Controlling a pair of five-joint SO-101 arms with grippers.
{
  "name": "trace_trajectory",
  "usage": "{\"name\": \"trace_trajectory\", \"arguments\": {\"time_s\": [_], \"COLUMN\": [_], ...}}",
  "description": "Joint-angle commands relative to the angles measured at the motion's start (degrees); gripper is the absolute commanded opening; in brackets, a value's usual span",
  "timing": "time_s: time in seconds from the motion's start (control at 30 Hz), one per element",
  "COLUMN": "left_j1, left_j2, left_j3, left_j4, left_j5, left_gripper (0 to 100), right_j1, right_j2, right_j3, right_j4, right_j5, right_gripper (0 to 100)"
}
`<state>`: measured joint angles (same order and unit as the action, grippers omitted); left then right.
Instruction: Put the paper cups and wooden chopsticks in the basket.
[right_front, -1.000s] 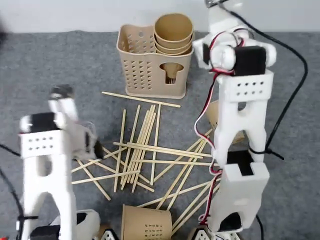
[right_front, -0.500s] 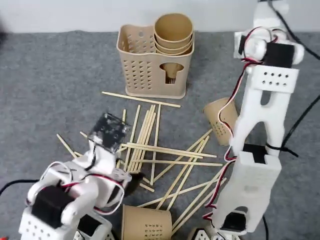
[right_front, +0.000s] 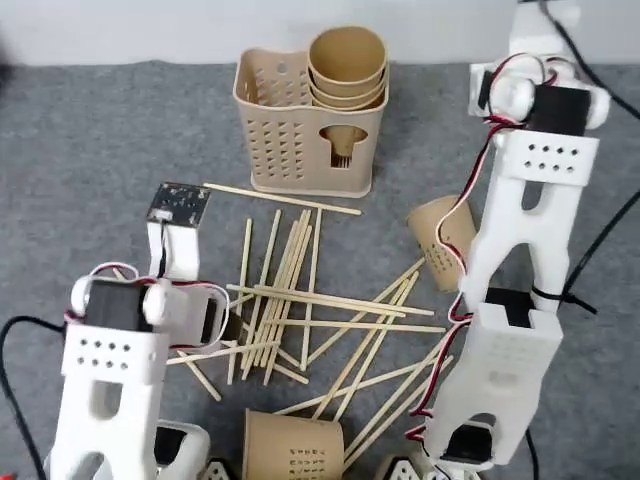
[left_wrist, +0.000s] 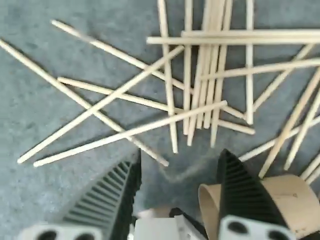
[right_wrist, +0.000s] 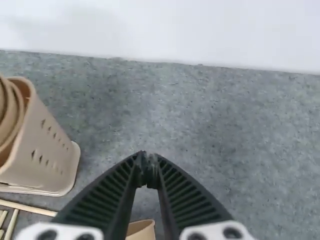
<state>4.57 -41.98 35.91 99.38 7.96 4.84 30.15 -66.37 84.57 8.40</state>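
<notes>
Wooden chopsticks (right_front: 300, 300) lie scattered across the grey mat. The tan basket (right_front: 290, 130) stands at the back with stacked paper cups (right_front: 347, 65) in its right side. One paper cup (right_front: 440, 240) lies on its side by the right arm (right_front: 530, 160). Another paper cup (right_front: 293, 445) lies at the front edge. My left gripper (left_wrist: 180, 157) hangs open just above the left end of the chopsticks (left_wrist: 200, 100), holding nothing, with that front cup (left_wrist: 285, 200) beside it. My right gripper (right_wrist: 146, 167) is shut and empty, raised above the mat to the right of the basket (right_wrist: 35, 150).
The left arm (right_front: 110, 350) stands at the front left and covers part of the pile. A pale wall (right_wrist: 160, 25) borders the mat at the back. Open mat (right_front: 100, 150) lies left of the basket.
The left arm folded down low, then rose again, and its wrist now hangs over the left side of the chopstick pile. The right arm swung right, uncovering the lying cup, then kept still.
</notes>
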Motion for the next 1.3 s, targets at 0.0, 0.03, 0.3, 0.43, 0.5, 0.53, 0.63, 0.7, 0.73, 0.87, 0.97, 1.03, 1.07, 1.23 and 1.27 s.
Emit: {"name": "trace_trajectory", "arguments": {"time_s": [0.0,0.03,0.3,0.43,0.5,0.53,0.63,0.7,0.73,0.87,0.97,1.03,1.07,1.23,1.27], "left_j1": [4.92,7.03,15.91,15.82,15.82,15.91,16.18,17.14,17.85,19.08,19.96,19.78,19.6,19.52,19.43], "left_j2": [1.93,2.2,13.98,21.63,23.82,24.53,25.76,24.97,23.65,17.14,12.48,8.79,6.77,-2.81,-4.84], "left_j3": [-2.07,-2.07,-1.89,-2.51,-2.95,-3.12,-3.21,-3.3,-3.12,-1.89,-1.8,-3.74,-5.23,-12.79,-13.32], "left_j4": [1.41,1.41,1.41,1.41,1.32,1.32,1.32,1.41,1.41,1.41,1.41,1.23,1.23,0.97,0.97], "left_j5": [0.62,0.62,-5.54,-6.77,-8.09,-8.7,-9.76,-9.85,-9.85,-10.73,-12.22,-13.54,-14.24,-15.38,-15.38], "left_gripper": [24,24,19,17,17,17,17,17,17,17,17,17,18,17,17], "right_j1": [-0.66,-0.66,-0.48,0.57,1.89,2.86,5.14,6.02,6.37,6.11,4.88,3.82,3.38,-0.48,-1.8], "right_j2": [-0.57,-0.48,-0.4,-0.4,0.04,0.66,2.33,3.12,3.21,3.38,3.47,3.3,3.03,1.27,0.84], "right_j3": [-2.55,-2.55,-2.29,-2.29,-2.2,-2.37,-2.46,-2.46,-2.46,-2.37,-2.2,-2.46,-2.46,-3.6,-3.78], "right_j4": [-1.36,-1.36,-1.45,-1.98,-4.09,-5.23,-8.04,-8.57,-8.57,-8.13,-6.64,-4.35,-3.56,4.44,7.87], "right_j5": [-0.53,-0.53,-0.35,-0.35,-0.26,-0.26,0.09,2.37,3.6,5.36,4.92,3.43,1.32,-9.93,-10.55], "right_gripper": [1.3,1.3,1.3,1.3,1.3,1.3,1.3,1.3,1.3,1.3,1.2,1.2,0.9,0.8,0.8]}}
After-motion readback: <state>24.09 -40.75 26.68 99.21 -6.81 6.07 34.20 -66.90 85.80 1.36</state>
